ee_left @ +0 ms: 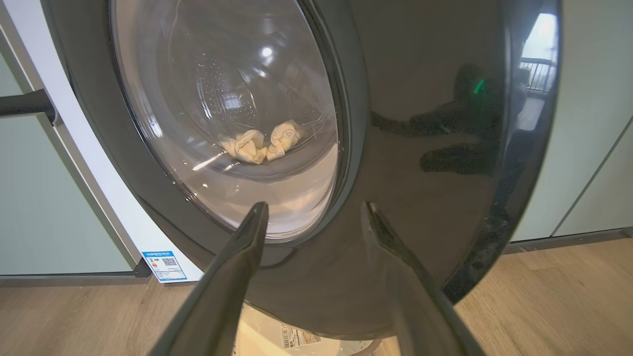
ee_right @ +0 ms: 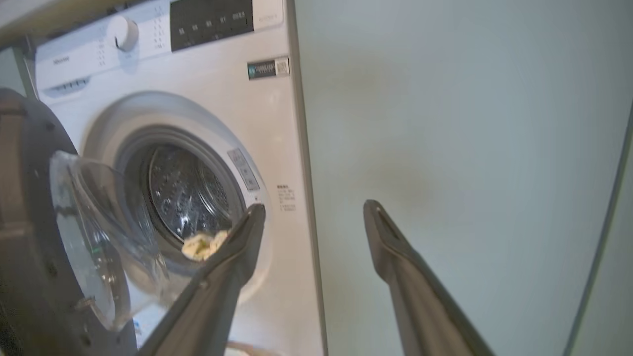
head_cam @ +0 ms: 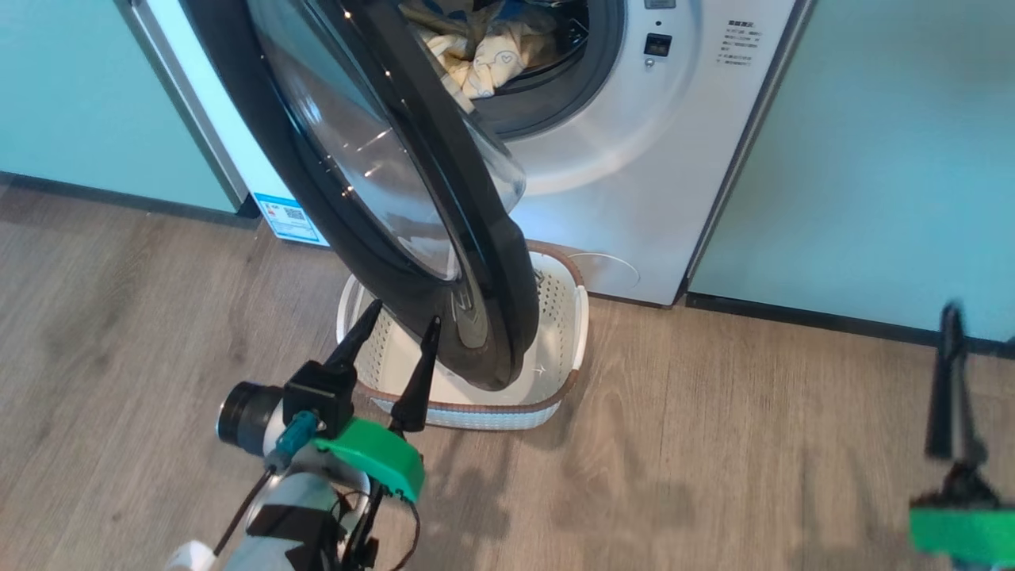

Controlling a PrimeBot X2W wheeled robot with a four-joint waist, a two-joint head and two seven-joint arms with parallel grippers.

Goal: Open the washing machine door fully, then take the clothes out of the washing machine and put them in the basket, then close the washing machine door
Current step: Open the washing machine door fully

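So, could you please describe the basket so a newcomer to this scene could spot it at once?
Start at the white front-loading washing machine between the pale green cabinet panels. On the wooden floor right before it, beneath the part-open black-rimmed door, sits the basket. It alone is cream-white plastic with perforated sides and a brown rim.

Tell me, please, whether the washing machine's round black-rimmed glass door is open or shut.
Open: the black-rimmed door stands swung out over the cream perforated basket, and pale yellow clothes show in the uncovered drum.

Home laundry nook: washing machine (head_cam: pixel 634 182) between pale green cabinet panels (head_cam: pixel 872 159); wood floor (head_cam: pixel 714 444)
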